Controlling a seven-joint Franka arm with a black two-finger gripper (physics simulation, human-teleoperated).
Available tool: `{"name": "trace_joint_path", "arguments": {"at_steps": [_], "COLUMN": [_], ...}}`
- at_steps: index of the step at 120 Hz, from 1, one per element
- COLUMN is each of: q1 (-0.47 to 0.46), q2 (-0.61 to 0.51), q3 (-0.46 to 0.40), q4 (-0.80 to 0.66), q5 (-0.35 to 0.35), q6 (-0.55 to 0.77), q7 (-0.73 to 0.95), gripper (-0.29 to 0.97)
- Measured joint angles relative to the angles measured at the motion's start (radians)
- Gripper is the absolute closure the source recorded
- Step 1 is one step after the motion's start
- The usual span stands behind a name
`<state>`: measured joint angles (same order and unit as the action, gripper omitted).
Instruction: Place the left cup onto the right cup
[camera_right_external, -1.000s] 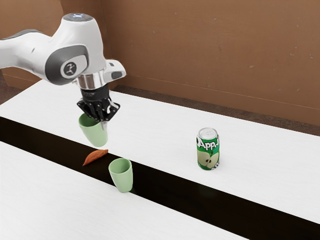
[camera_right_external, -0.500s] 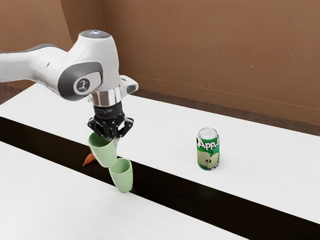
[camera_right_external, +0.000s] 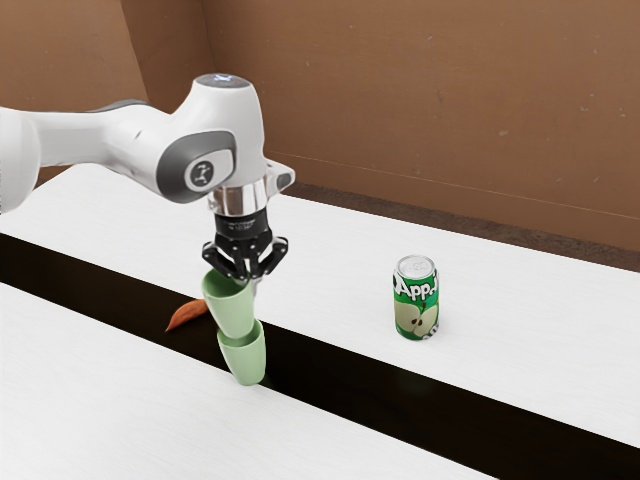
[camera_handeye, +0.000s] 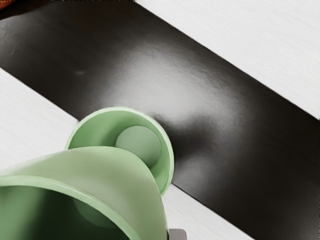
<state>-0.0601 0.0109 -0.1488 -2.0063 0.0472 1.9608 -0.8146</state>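
Observation:
My black gripper (camera_right_external: 245, 278) is shut on the rim of a light green cup (camera_right_external: 231, 304), which hangs slightly tilted. Its base sits just at the mouth of a second light green cup (camera_right_external: 243, 358) that stands upright on the black strip of the table. In the wrist view the held cup (camera_handeye: 85, 195) looms large and blurred under my hand, and the standing cup (camera_handeye: 131, 140) shows its open mouth and round bottom just beyond it.
A green apple-drink can (camera_right_external: 415, 299) stands upright on the white table (camera_right_external: 520, 320) toward the exterior view's right. A small orange-brown scrap (camera_right_external: 184, 315) lies on the black strip (camera_right_external: 420, 400) beside the cups. A brown wall runs behind the table.
My arm has carried the held cup toward the exterior view's right and downward, from beside the orange scrap to directly over the standing cup. The can and standing cup have stayed put.

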Motion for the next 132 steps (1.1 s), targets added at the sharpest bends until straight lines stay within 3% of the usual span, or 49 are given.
{"name": "trace_joint_path", "arguments": {"at_steps": [99, 119, 132], "q1": [0.022, 0.023, 0.022], "q2": [0.07, 0.065, 0.037], "q3": [0.032, 0.032, 0.033], "q4": [0.015, 0.009, 0.008], "q5": [-0.049, -0.064, -0.066], "q6": [0.032, 0.042, 0.038], "q7": [-0.008, -0.007, -0.006], "gripper": [0.78, 0.41, 0.25]}}
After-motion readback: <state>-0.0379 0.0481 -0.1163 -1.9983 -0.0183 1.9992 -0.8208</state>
